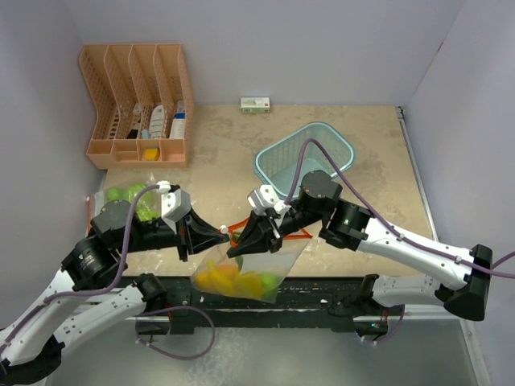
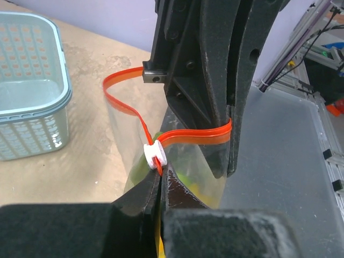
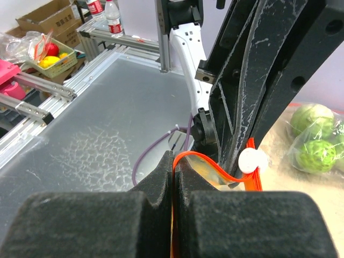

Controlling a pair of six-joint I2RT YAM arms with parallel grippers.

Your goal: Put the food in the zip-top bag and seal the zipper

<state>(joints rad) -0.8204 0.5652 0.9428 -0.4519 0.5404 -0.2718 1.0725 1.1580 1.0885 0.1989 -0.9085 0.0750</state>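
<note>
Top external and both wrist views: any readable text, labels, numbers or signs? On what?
No text is legible in any view.
White-and-green box: print too small to read.
Items in the pink organizer: labels blurred.
Bottles off the table: red labels, illegible.
Cardboard box: no readable marking.
Zip-top bag: no print visible.

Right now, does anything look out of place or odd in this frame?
Yes. The zip-top bag hangs past the table edge, pinched by the left gripper and right gripper; its orange zipper bows open beyond the white slider. Two green cabbages lie outside it, at the table's left.
</note>
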